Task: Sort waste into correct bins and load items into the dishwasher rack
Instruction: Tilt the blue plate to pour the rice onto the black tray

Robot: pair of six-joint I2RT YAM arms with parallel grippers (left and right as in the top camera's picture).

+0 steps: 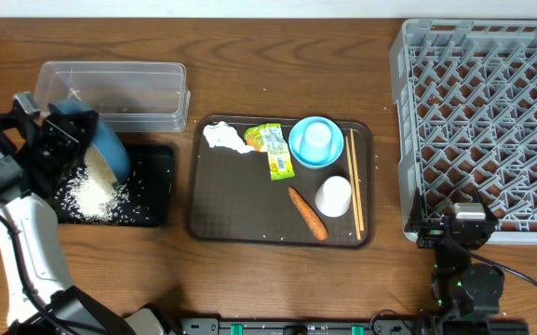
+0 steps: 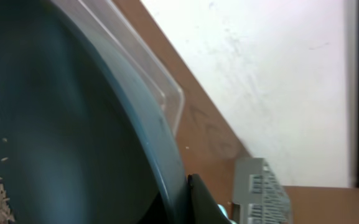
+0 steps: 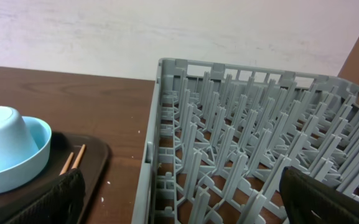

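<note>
Left tool is pinching a tilted blue plate over the black tray holding rice; right tool is sitting spread.

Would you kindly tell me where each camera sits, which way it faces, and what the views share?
Overhead: above the table, looking straight down on brown tray, black tray, dishwasher rack; both arms show, left gripper holding the tilted dark-blue plate.
Left wrist: on the left arm, looking along that plate toward clear tub and wall; both fingers show.
Right wrist: low beside the rack, facing across it to the wall; both fingers show.
Shared: all three see the rack.
</note>
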